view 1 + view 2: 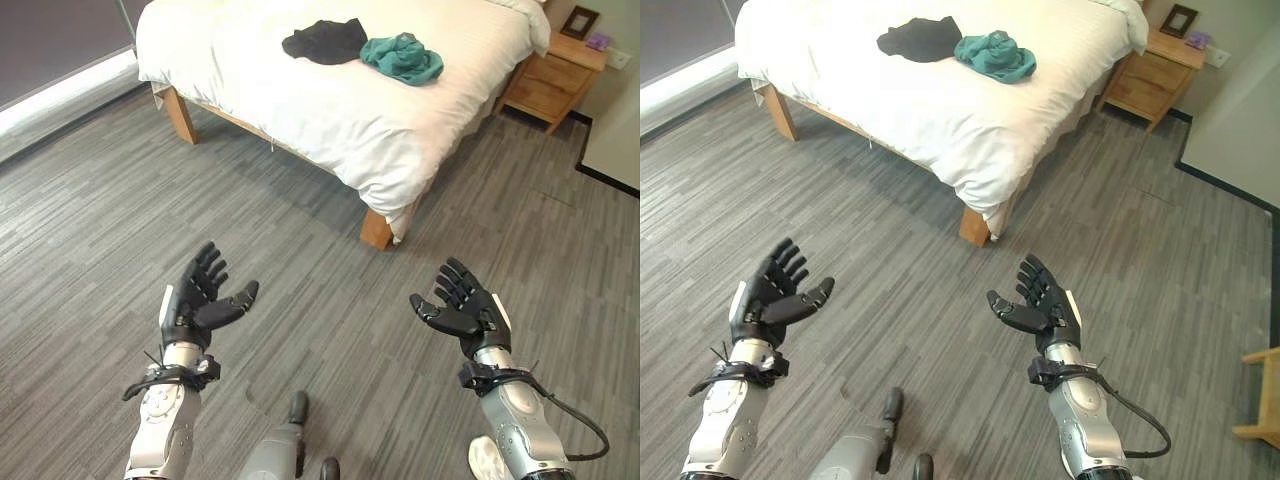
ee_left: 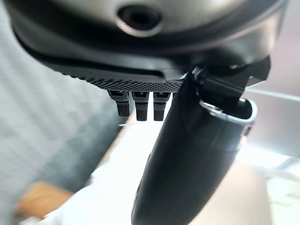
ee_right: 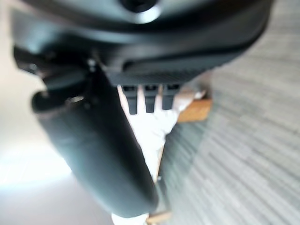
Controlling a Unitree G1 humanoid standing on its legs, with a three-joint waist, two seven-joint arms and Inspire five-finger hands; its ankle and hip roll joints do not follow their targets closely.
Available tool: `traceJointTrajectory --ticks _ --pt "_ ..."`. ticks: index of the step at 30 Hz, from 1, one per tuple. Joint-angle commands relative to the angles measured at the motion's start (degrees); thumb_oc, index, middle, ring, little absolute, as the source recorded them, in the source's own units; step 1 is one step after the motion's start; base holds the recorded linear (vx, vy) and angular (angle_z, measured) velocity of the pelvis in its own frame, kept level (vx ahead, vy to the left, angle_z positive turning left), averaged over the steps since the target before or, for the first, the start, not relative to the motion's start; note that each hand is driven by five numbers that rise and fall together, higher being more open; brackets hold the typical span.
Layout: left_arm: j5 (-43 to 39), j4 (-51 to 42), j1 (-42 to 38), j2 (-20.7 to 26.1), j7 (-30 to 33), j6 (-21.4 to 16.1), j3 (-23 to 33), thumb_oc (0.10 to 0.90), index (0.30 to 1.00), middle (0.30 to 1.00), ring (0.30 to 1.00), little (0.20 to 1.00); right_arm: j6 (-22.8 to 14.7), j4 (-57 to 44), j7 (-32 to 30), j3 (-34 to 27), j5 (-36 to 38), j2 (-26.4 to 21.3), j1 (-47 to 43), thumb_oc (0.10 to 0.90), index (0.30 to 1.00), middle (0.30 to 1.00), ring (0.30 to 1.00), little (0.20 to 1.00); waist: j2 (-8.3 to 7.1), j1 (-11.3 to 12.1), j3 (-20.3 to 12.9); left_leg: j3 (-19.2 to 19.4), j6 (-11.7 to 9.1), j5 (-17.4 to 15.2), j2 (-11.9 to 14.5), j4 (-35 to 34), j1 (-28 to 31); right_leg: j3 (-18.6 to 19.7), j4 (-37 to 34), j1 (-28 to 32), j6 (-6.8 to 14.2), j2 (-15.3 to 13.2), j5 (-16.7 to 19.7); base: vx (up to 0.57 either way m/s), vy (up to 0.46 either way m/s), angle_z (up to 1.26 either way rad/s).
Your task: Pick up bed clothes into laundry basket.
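Two garments on the bed (image 1: 330,110): a black one (image 1: 323,41) and a teal one (image 1: 402,57), touching. Well short of the bed, over the floor (image 1: 120,220): left hand (image 1: 196,300) and right hand (image 1: 465,305), fingers spread, holding nothing.
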Motion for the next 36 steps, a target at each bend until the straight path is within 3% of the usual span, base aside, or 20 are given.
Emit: traceJointTrajectory --ticks 1,2,4,6,7,8,9,12,16,17,21,22,23,24,26,28,30,32,33,36 --pt "0.3 -12.2 -1.2 4.7 -2.2 -7.8 4.9 0.800 0.900 0.900 0.900 0.900 -3.9 -5.9 3.9 0.1 -1.3 2.6 -4.2 0.800 0.900 0.900 0.900 0.900 -0.70 4.5 -8.3 -0.5 -0.1 3.1 -1.6 -10.1 6.6 -1.4 20.2 -1.8 10.7 -6.0 5.3 0.37 0.130 -0.36" --pt "0.3 -12.2 -1.1 4.7 -2.2 -7.8 4.9 0.800 0.900 0.900 0.900 0.900 -3.9 -5.9 3.9 0.1 -1.3 2.6 -4.1 0.800 0.900 0.900 0.900 0.900 -0.95 4.6 -8.5 -0.5 -0.1 2.8 -1.9 -10.3 6.6 -1.3 20.5 -2.0 10.8 -6.3 5.0 0.52 0.197 -0.38" --pt "-1.3 -13.4 -1.8 5.4 -2.1 -7.8 6.2 0.800 0.900 0.900 0.900 0.900 -3.5 -5.0 3.7 1.3 -1.5 3.7 -4.5 0.800 0.900 0.900 0.900 0.900 -0.36 4.3 -7.4 -1.5 1.2 1.0 -1.5 -9.6 10.8 -0.5 36.7 -8.1 15.2 -8.0 18.7 0.37 0.159 -0.42" --pt "-3.9 -14.4 -3.5 5.7 -2.2 -8.8 6.5 0.800 0.900 0.900 0.900 0.900 -3.3 -5.7 4.5 1.3 -1.2 4.6 -3.8 0.800 0.900 0.900 0.900 0.900 1.89 2.0 -5.8 -4.6 2.0 -0.8 0.0 -10.5 15.3 -0.5 45.9 -15.0 13.5 -6.9 19.7 0.51 0.154 0.08" --pt "-3.7 -13.7 -4.6 5.7 -2.0 -8.6 5.6 0.800 0.900 0.900 0.900 0.900 -2.6 -7.1 4.6 0.8 -2.5 4.1 -2.7 0.800 0.900 0.900 0.900 0.900 3.24 0.0 -5.3 -6.8 2.3 -2.0 0.9 -11.4 18.0 -3.3 47.2 -20.1 10.9 -8.9 15.0 0.43 0.069 0.60" --pt "-3.7 -13.7 -4.6 5.7 -2.0 -8.6 5.5 0.800 0.900 0.900 0.900 0.900 -2.6 -7.2 4.6 0.8 -2.5 4.0 -2.6 0.800 0.900 0.900 0.900 0.900 2.97 -0.4 -5.4 -7.3 2.3 -2.2 0.5 -11.4 18.0 -3.6 47.8 -20.2 10.9 -9.4 14.4 0.59 -0.017 1.44" --pt "-1.5 -12.8 -5.3 6.6 -0.8 -8.2 4.8 0.800 0.900 0.900 0.900 0.900 -2.4 -8.0 4.1 -0.2 -2.7 3.2 -2.4 0.800 0.900 0.900 0.900 0.900 3.63 -1.9 -5.3 -9.2 1.8 -3.5 1.4 -12.0 20.7 -7.2 43.0 -23.3 9.6 -14.4 13.1 0.34 -0.053 1.33" --pt "-2.8 -12.5 -5.1 6.3 -1.2 -8.0 4.9 0.800 0.900 0.900 0.900 0.900 -2.6 -9.0 3.5 -2.4 -3.3 1.9 -3.0 0.800 0.900 0.900 0.900 0.900 2.80 -3.3 -5.0 -11.0 0.7 -5.8 1.2 -12.7 23.0 -8.9 32.6 -25.6 10.2 -15.9 13.1 0.43 -0.144 0.70" --pt "-2.0 -9.5 -5.4 7.0 -0.9 -8.0 4.7 0.800 0.900 0.900 0.900 0.900 -3.0 -10.6 2.0 -5.2 -3.5 -0.1 -4.6 0.800 0.900 0.900 0.900 0.900 1.34 -5.8 -4.7 -13.6 -2.0 -11.1 2.8 -12.7 27.7 -8.0 7.8 -24.1 13.0 -13.0 15.7 0.66 -0.284 0.78" --pt "0.2 -7.6 -5.2 7.6 -1.3 -7.5 4.9 0.800 0.900 0.900 0.900 0.900 -3.4 -10.8 1.3 -7.8 -4.4 -3.1 -6.5 0.800 0.900 0.900 0.900 0.900 -0.42 -6.9 -5.6 -15.1 -4.0 -14.4 5.7 -12.7 31.8 -7.9 0.6 -25.4 15.5 -12.7 19.8 0.87 -0.369 1.06" --pt "-1.3 -5.8 -5.1 6.9 -1.8 -7.1 4.6 0.800 0.900 0.900 0.900 0.900 -3.9 -11.8 1.4 -9.7 -4.8 -6.5 -7.7 0.800 0.900 0.900 0.900 0.900 -0.24 -8.1 -7.2 -15.7 -8.0 -10.8 12.2 -4.0 32.5 -7.5 5.8 -24.1 13.1 -10.7 18.0 0.64 -0.372 0.03" --pt "-2.5 -5.1 -5.0 6.3 -2.1 -6.7 4.1 0.800 0.900 0.900 0.900 0.900 -4.2 -11.8 1.5 -9.2 -4.0 -7.9 -8.7 0.800 0.900 0.900 0.900 0.900 -0.25 -8.0 -6.7 -15.1 -9.2 -1.4 13.4 9.9 26.6 -7.8 5.8 -21.1 10.8 -9.1 16.2 0.55 -0.434 0.07" --pt "-3.2 -5.1 -5.2 6.3 -2.3 -6.1 3.4 0.800 0.900 0.900 0.900 0.900 -4.4 -11.8 1.2 -9.1 -3.7 -9.4 -9.5 0.800 0.900 0.900 0.900 0.900 -1.48 -7.7 -5.7 -13.7 -8.7 3.7 14.2 17.7 21.8 -7.7 5.3 -18.8 9.4 -8.9 15.1 0.53 -0.638 -0.63" --pt "-3.8 -5.6 -5.6 7.3 -3.3 -5.4 2.7 0.800 0.900 0.900 0.900 0.900 -4.5 -12.4 0.5 -9.3 -3.0 -11.5 -10.6 0.800 0.900 0.900 0.900 0.900 -4.17 -5.8 -2.9 -12.9 -5.0 1.6 11.3 28.4 12.5 -6.7 4.5 -16.0 6.9 -8.4 13.6 0.29 -0.421 -0.86" --pt "-3.4 -5.8 -5.6 7.8 -3.7 -5.2 2.1 0.800 0.900 0.900 0.900 0.900 -4.6 -11.5 0.2 -9.6 -3.2 -13.6 -11.6 0.800 0.900 0.900 0.900 0.900 -4.73 -4.4 -1.3 -11.6 -4.6 -0.6 9.9 32.3 7.7 -5.8 3.9 -14.5 6.7 -8.4 13.2 0.22 -0.225 -0.86" --pt "-3.8 -4.8 -6.0 7.8 -4.0 -4.9 0.4 0.800 0.900 0.900 0.900 0.900 -3.9 -9.7 -0.1 -8.9 -4.0 -16.9 -14.0 0.800 0.900 0.900 0.900 0.900 -4.58 -2.8 -0.9 -10.4 -5.0 -3.2 7.5 29.3 2.7 -4.6 2.8 -12.1 7.0 -8.4 12.6 0.41 -0.075 -0.95" --pt "-5.3 -4.5 -5.5 7.5 -5.3 -4.4 -1.4 0.800 0.900 0.900 0.900 0.900 -2.6 -8.2 0.1 -7.8 -6.8 -20.7 -15.5 0.800 0.900 0.900 0.900 0.900 -3.61 -1.6 -1.6 -8.8 -5.3 -4.2 5.3 15.8 3.4 -3.1 2.0 -10.2 7.6 -7.8 11.5 0.48 0.067 -0.57" --pt "-4.1 -5.6 -4.1 9.0 -6.5 -4.3 -2.4 0.800 0.900 0.900 0.900 0.900 -1.0 -7.3 1.2 -5.9 -13.6 -24.8 -17.6 0.800 0.900 0.900 0.900 0.900 -2.17 0.1 -3.0 -12.4 -4.9 -2.6 1.7 0.0 6.7 -1.3 2.1 -9.1 8.3 -5.9 9.8 0.56 0.125 -0.46" --pt "-5.4 -6.1 -3.8 9.5 -8.0 -4.4 -3.1 0.800 0.900 0.900 0.900 0.900 0.7 -4.8 1.7 -5.1 -19.3 -29.3 -20.5 0.800 0.900 0.900 0.900 0.900 -1.40 0.1 -4.2 -13.7 -4.7 -2.4 1.2 -2.8 9.3 -1.0 3.2 -8.0 8.6 -5.5 8.0 0.46 0.109 -0.73" --pt "-7.6 -5.9 -4.1 8.7 -8.8 -4.2 -3.4 0.800 0.900 0.900 0.900 0.900 2.2 -1.6 1.5 -2.6 -24.8 -31.3 -24.5 0.800 0.900 0.900 0.900 0.900 -0.90 -0.7 -5.0 -13.9 -4.1 -2.8 1.5 -4.5 11.9 -0.6 6.1 -8.4 9.2 -6.5 7.1 0.28 0.185 -0.86"
